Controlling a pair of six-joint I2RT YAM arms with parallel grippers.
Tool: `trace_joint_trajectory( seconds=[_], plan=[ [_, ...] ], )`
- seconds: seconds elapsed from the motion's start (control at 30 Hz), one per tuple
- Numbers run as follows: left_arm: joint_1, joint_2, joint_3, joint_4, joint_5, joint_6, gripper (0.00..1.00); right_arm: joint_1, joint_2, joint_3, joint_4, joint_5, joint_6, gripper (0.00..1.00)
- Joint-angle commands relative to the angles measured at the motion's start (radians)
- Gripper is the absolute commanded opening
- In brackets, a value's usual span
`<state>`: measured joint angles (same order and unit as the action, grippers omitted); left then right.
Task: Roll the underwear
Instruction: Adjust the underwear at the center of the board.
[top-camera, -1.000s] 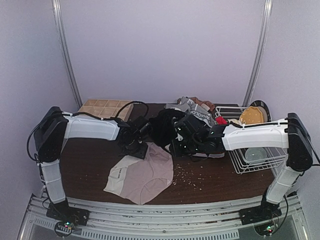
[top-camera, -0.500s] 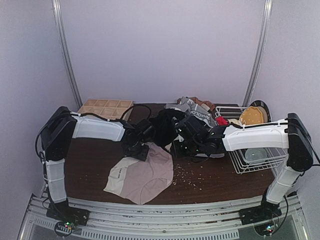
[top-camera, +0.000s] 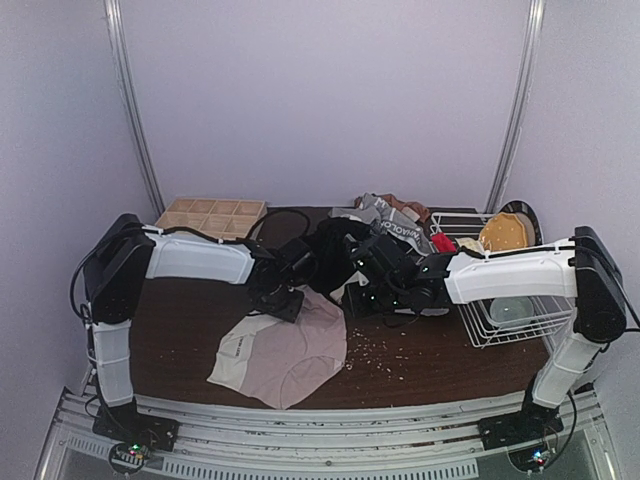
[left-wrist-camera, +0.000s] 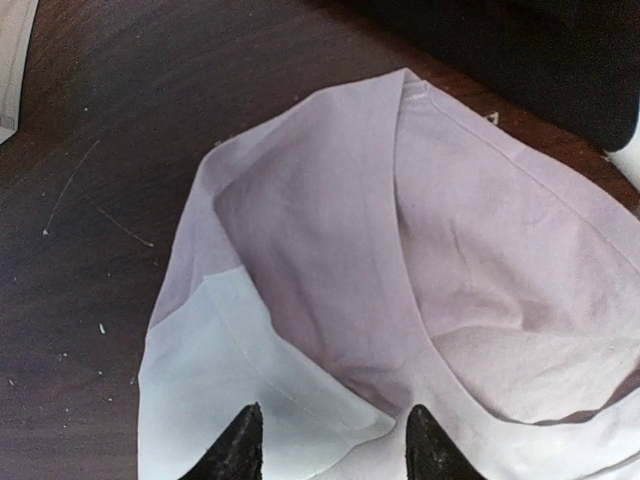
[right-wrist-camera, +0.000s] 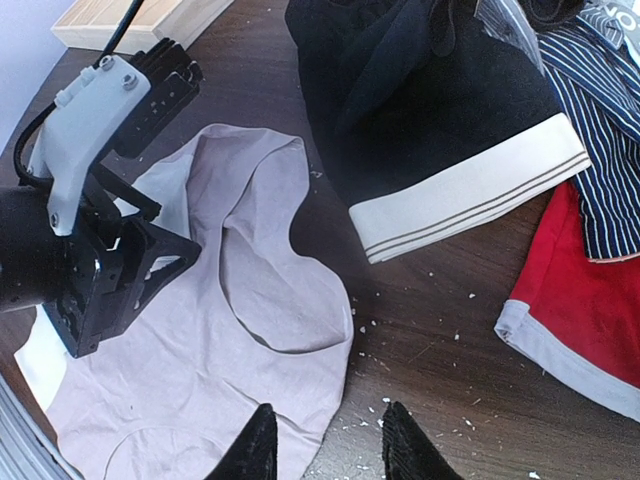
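Pink briefs (top-camera: 285, 352) lie flat, near-right of the tray (top-camera: 210, 214). My left pincer (left-wrist-camera: 332, 445) hangs half-wide over their folded edge; my right pincer (right-wrist-camera: 328, 442), jaws apart and empty, sits farther right of the tray.

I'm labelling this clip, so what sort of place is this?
Probably a robot test booth: plain pale walls around a dark table, a left arm and right arm mounted at its near edge.
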<state>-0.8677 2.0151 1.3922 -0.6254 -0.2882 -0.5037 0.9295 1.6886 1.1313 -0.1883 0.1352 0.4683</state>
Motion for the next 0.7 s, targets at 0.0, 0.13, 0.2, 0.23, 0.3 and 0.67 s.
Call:
trace_joint_trajectory(
  seconds=[0.0, 0.13, 0.2, 0.23, 0.3, 0.67],
  plan=[
    [-0.001, 0.037, 0.026, 0.003, -0.014, 0.006, 0.41, 0.004, -0.037, -0.025, -0.006, 0.026, 0.001, 0.35],
    [-0.001, 0.052, 0.031, 0.000, -0.028, 0.013, 0.29, 0.004, -0.048, -0.028, -0.007, 0.026, 0.003, 0.35],
    [-0.001, 0.052, 0.031, -0.002, -0.034, 0.014, 0.23, 0.004, -0.053, -0.029, -0.010, 0.024, 0.004, 0.34],
    [-0.001, 0.049, 0.033, -0.003, -0.039, 0.014, 0.20, 0.004, -0.056, -0.031, -0.010, 0.023, 0.005, 0.34],
    [-0.001, 0.040, 0.031, -0.005, -0.046, 0.014, 0.13, 0.003, -0.060, -0.034, -0.009, 0.021, 0.005, 0.34],
    [0.010, -0.125, -0.022, 0.007, -0.006, -0.012, 0.00, 0.004, 0.021, -0.073, 0.071, -0.095, 0.060, 0.35]
  ],
)
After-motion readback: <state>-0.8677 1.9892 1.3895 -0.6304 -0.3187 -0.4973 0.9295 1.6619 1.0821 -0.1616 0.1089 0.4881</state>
